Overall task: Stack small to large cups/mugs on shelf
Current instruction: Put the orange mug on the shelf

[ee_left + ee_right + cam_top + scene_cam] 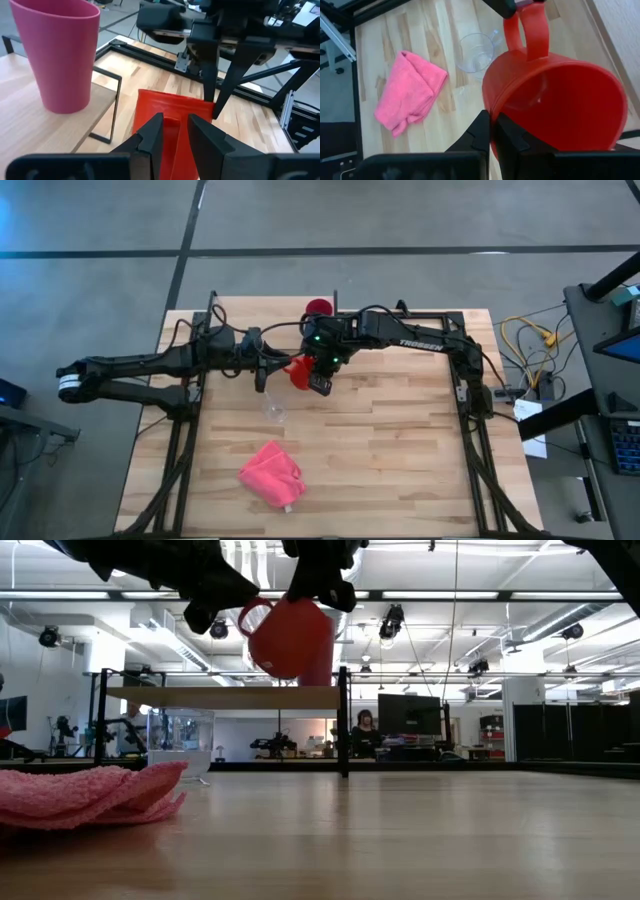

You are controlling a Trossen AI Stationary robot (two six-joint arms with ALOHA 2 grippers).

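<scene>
Red-orange mug (299, 370) in mid-air between both arms, probably a handover.
High view: right gripper (322, 376) pinches its rim beside the shelf (262, 315). Low view: mug hangs tilted. Left wrist: left gripper (174, 131) looks closed on its handle; magenta tumbler (62, 52) stands shelved. Right wrist: clear cup (476, 51) waits on the table. Next, one claw must release.

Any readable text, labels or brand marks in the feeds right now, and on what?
"TROSSEN": white lettering on the right arm, small but legible in the high view.
Red-orange mug, magenta tumbler, clear cup, pink cloth: no markings visible.
Background monitors: too blurred.
</scene>
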